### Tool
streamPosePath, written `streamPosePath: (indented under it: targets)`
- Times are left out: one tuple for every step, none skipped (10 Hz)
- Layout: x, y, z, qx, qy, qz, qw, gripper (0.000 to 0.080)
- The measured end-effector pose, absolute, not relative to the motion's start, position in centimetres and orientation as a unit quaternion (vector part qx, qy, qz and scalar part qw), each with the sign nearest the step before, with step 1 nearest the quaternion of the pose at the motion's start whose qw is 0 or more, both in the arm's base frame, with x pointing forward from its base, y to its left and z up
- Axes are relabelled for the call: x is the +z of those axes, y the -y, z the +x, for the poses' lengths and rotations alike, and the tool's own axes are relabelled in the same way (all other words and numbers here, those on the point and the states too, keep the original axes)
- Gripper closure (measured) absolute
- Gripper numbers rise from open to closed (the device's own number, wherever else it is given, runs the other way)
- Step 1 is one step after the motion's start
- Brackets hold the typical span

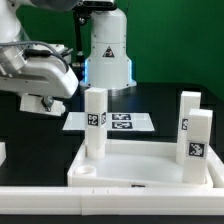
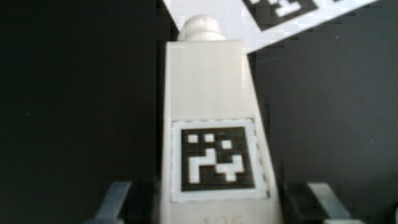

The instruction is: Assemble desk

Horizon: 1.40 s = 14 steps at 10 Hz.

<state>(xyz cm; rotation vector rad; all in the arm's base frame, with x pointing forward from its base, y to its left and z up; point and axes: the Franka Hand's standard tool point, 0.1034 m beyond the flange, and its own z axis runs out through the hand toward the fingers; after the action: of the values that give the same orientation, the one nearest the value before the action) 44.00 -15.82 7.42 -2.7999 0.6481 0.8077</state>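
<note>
gripper [image 2: 217, 203]: fingers are seen on both sides of one leg [image 2: 214, 125]; it is clamped
desk slab [image 1: 140, 166]: three legs are stood on it

Four legs [image 1: 95, 120] visible; one slab [image 1: 140, 165].

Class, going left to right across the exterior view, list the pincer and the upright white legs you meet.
pincer → lone upright leg → rear leg of the pair → front leg of the pair

exterior view low, facing the desk slab [image 1: 140, 165], wrist view close on one leg [image 2: 210, 120], shared
</note>
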Motion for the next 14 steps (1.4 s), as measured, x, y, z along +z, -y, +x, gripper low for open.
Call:
streamPosePath:
  targets:
    - [7.3, 16.0, 44.5, 0.24, -0.216, -0.944, 0.07, 0.0515]
    - [7.7, 15.9, 45.1, 0.217, -0.214, -0.95, 0.065, 0.0515]
    - [10.0, 15.7, 47.3, 0.186, -0.202, -0.959, 0.069, 0.0515]
    - [13.0, 16.1, 50.1, 0.138, -0.179, -0.971, 0.072, 0.0515]
    - [15.4, 16.2, 52.2, 0.093, -0.155, -0.981, 0.071, 0.0515]
    - [16.0, 16.4, 53.2, 0.052, -0.154, -0.985, 0.061, 0.0515]
    - [15.7, 16.7, 53.2, 0.013, -0.155, -0.987, 0.046, 0.0515]
    - [15.5, 16.8, 52.9, -0.015, -0.156, -0.987, 0.036, 0.0514]
    - [15.5, 16.7, 53.5, -0.051, -0.161, -0.985, 0.02, 0.0514]
    - [15.6, 15.5, 54.9, -0.083, -0.154, -0.984, 0.009, 0.0514]
    - [16.4, 14.1, 56.6, -0.12, -0.15, -0.981, 0.005, 0.0514]
    - [17.1, 12.5, 58.2, -0.161, -0.142, -0.977, -0.002, 0.0514]
    - [17.7, 11.2, 58.8, -0.21, -0.14, -0.968, -0.012, 0.0514]
    - [17.6, 9.5, 58.8, -0.237, -0.15, -0.96, -0.015, 0.0514]
